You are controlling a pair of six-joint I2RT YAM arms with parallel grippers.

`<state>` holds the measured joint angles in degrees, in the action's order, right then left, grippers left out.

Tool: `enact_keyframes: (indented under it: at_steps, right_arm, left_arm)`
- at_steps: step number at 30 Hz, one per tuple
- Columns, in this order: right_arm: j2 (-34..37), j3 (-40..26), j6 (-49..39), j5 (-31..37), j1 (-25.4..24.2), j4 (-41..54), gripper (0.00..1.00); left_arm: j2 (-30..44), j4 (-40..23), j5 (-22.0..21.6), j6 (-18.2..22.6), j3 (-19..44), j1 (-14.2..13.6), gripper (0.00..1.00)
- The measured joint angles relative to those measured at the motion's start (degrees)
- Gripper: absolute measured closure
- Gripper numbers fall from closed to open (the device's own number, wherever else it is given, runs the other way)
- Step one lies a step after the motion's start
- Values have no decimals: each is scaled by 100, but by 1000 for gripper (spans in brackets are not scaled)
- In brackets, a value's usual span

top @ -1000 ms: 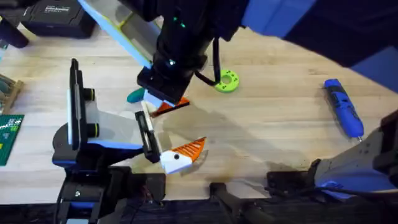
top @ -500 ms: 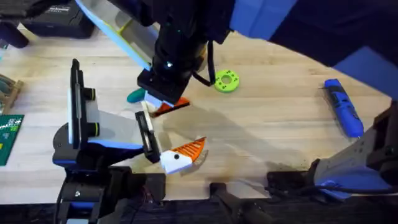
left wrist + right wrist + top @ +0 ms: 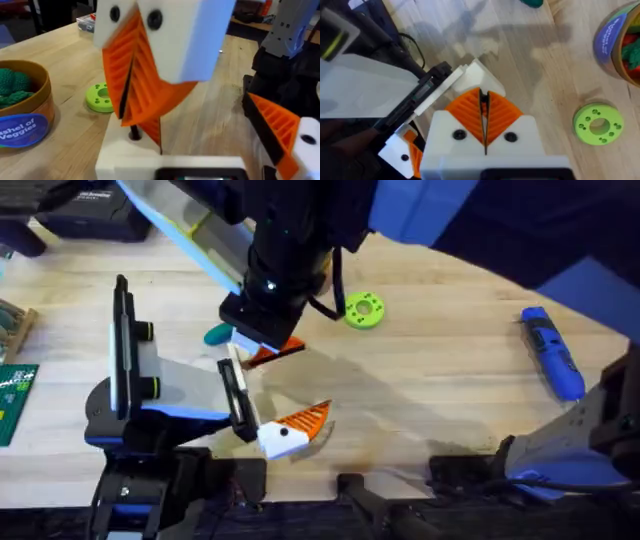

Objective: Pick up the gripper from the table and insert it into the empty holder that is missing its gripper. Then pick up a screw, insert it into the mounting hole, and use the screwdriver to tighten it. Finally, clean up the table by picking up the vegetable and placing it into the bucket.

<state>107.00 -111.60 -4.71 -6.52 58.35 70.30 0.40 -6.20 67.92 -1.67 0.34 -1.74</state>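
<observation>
My right gripper (image 3: 268,345) reaches across the table and is shut on a small black screw (image 3: 154,131). It holds this screw upright, with its lower end at the white holder (image 3: 120,159) on the left arm's jaw. My left gripper (image 3: 265,408) is open, and each jaw carries an orange finger (image 3: 277,131). The teal vegetable (image 3: 217,334) lies just beyond the right gripper. At the far right lies the blue screwdriver (image 3: 550,352). The bucket (image 3: 22,117), with green produce inside, stands to one side in the left wrist view; the overhead view hides it behind the arm.
A lime-green disc with holes (image 3: 364,311) lies right of the right gripper. A black case (image 3: 85,210) sits at the back left, and a green circuit board (image 3: 12,395) lies at the left edge. The table's middle right is bare wood.
The right arm's elbow has shifted slightly at the lower right. Its gripper stays over the holder, still shut on the screw.
</observation>
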Motion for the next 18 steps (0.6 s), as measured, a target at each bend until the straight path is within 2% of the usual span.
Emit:
enact_keyframes:
  at_steps: [14,15,17,18]
  right_arm:
    - [23,-1,0,-237,0,-3,994]
    - [28,-1,-4,-240,0,-6,965]
    - [43,-1,3,-277,0,8,723]
    - [59,0,-15,-266,-1,39,284]
  left_arm:
    - [0,35,2,18,0,0,15]
    - [2,37,2,20,0,0,15]
    - [2,38,-1,17,0,0,15]
    - [2,-1,-7,17,0,1,15]
